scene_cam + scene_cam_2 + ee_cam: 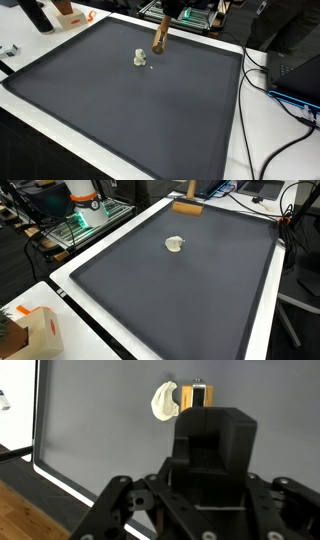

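**A:** What sits closest to the wrist camera?

**B:** The gripper (214, 435) itself, which fills the lower half of the wrist view. Its fingers (195, 440) look pressed together, with nothing between them.

**A:** And beneath it?

**B:** A dark grey mat (100, 430) spread over a white table (236, 120). The mat's edge runs down the left of the wrist view, and a strip of wooden floor (25, 495) shows at the bottom corner.

**A:** Which things are nearest the fingers?

**B:** Two things, the first apart from the gripper and the second right in front of it. One is a small white crumpled lump (163, 401). Just beside it is a wooden block (193, 398) with a dark piece on top.

**A:** Do those two touch?

**B:** From the wrist they seem to meet. In both exterior views there is a gap: the lump (140, 57) (175, 244) lies on open mat, and the block (160, 38) (187, 208) is nearer the mat's far edge.

**A:** Anything farther off?

**B:** Black cables (272, 85) trail over the table beside the mat in an exterior view. A cardboard box (40, 330) sits off the mat's corner in an exterior view.
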Controlling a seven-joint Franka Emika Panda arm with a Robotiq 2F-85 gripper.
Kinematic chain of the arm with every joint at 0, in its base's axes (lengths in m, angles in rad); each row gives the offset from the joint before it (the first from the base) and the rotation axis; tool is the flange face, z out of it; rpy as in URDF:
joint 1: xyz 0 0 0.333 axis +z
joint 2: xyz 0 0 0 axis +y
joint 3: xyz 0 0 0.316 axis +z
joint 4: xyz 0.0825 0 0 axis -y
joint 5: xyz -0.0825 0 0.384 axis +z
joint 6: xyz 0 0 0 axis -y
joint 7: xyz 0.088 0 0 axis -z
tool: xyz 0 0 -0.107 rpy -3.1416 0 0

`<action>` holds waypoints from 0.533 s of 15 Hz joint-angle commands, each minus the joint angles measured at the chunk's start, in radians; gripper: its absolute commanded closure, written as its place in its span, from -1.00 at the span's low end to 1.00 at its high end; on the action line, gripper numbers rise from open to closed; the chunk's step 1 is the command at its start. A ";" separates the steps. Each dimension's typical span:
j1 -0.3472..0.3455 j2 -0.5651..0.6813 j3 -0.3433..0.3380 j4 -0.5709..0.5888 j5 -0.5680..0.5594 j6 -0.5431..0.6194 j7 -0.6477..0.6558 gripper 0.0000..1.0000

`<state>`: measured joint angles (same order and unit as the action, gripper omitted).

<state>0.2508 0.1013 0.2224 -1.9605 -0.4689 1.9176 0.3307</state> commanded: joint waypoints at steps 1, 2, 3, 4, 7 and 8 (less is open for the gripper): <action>0.016 0.002 -0.002 -0.033 -0.078 0.064 -0.006 0.51; 0.019 0.005 -0.003 -0.041 -0.092 0.083 -0.007 0.51; 0.021 0.007 -0.004 -0.047 -0.105 0.098 -0.007 0.51; 0.022 0.010 -0.005 -0.052 -0.112 0.112 -0.007 0.51; 0.022 0.011 -0.006 -0.071 -0.124 0.146 -0.010 0.51; 0.022 0.011 -0.006 -0.075 -0.123 0.153 -0.013 0.51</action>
<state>0.2675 0.1290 0.2226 -2.0030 -0.5622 2.0349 0.3295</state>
